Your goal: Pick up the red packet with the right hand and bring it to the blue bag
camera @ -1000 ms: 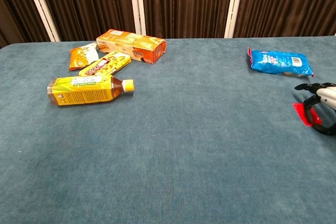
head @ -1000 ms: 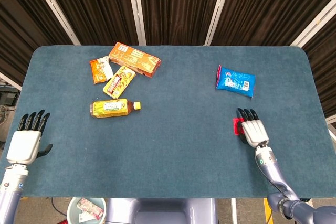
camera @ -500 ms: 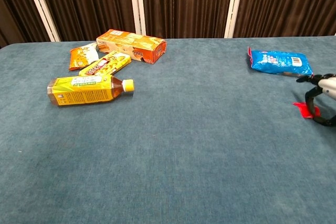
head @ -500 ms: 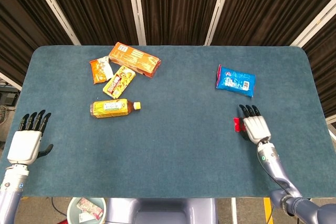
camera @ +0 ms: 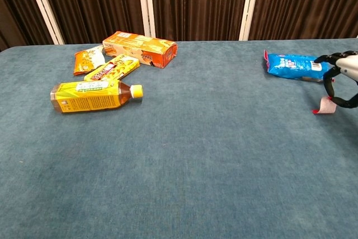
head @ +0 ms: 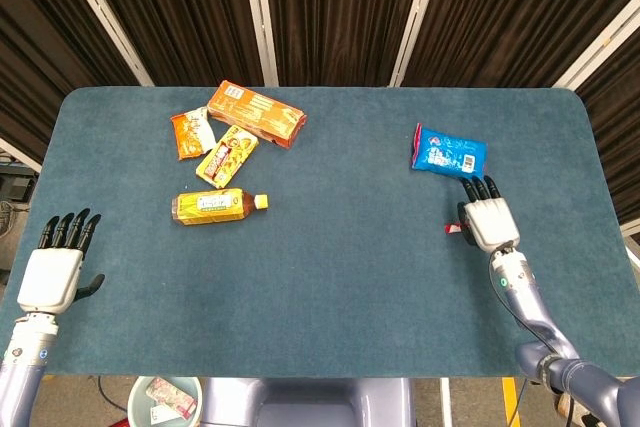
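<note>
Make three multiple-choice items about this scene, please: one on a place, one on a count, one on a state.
1. Where does the blue bag lie?
A. far right part of the table
B. beside the bottle
C. near left corner

2. How many items lie in the group at the left of the table?
A. two
B. four
C. six

3. What is the right robot hand doing?
A. resting flat and empty
B. holding the red packet off the cloth
C. pressing on the box

Answers:
1 A: the head view shows it at the far right.
2 B: orange box, two snack packets, bottle.
3 B: in the chest view the packet hangs from its fingers.
</note>
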Controlling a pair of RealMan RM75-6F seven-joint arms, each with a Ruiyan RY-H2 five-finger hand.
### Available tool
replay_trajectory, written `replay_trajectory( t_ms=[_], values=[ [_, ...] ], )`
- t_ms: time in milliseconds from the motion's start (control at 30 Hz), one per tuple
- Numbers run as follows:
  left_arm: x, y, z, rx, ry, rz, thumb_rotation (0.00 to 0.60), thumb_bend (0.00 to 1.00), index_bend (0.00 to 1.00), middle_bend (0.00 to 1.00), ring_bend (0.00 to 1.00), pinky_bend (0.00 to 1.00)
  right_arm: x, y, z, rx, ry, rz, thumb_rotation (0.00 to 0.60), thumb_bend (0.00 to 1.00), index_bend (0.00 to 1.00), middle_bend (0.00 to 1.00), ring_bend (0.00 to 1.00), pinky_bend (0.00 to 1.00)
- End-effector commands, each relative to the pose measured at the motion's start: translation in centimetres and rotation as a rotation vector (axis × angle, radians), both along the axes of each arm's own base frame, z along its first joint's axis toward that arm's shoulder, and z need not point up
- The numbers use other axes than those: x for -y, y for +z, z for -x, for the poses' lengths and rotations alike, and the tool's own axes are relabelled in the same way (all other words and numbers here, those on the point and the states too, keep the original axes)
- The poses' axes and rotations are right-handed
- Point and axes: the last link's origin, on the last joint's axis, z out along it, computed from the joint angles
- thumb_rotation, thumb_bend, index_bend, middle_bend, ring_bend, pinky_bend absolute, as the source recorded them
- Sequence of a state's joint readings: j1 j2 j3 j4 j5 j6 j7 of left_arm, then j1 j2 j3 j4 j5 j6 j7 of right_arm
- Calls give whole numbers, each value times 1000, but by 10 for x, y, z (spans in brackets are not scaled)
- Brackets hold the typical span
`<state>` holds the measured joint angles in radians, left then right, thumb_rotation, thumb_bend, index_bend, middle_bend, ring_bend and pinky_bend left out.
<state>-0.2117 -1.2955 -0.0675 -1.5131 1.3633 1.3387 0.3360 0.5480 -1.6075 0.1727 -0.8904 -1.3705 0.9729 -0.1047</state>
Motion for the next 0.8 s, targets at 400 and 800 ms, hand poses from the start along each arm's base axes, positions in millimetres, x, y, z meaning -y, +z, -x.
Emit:
replay_trajectory(
  t_ms=[400,800],
  values=[
    [1,1,2,0,3,-4,600,229,0,0,0,0,41,19,-33,-30,80,69,600,583,618,54,0,0],
    [11,6,-1,49,-4,35,600,228,0,0,0,0,-44,64,-56,48,188,207,600,574,591,34,0,0]
  ],
)
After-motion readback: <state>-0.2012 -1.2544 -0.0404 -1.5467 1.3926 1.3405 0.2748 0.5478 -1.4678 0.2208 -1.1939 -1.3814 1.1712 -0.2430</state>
